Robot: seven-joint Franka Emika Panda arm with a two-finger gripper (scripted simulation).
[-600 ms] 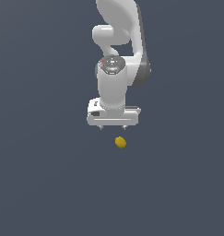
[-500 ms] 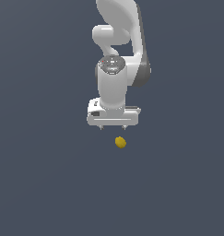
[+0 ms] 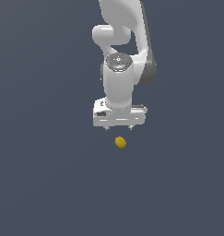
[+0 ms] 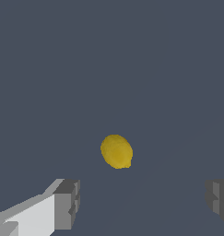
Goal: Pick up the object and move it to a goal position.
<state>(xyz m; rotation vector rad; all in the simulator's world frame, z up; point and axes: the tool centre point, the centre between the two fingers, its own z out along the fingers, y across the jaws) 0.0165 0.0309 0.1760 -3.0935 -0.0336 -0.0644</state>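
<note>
The object, a small yellow lemon-like lump, lies on the flat dark grey surface just in front of the white arm. It also shows in the wrist view, lying between and beyond the two fingers. My gripper hangs above and a little behind it, pointing down. It is open and empty. One grey fingertip and the other stand wide apart, far wider than the object.
The dark grey floor spreads evenly around the arm. The white arm body rises behind the gripper toward the top of the exterior view.
</note>
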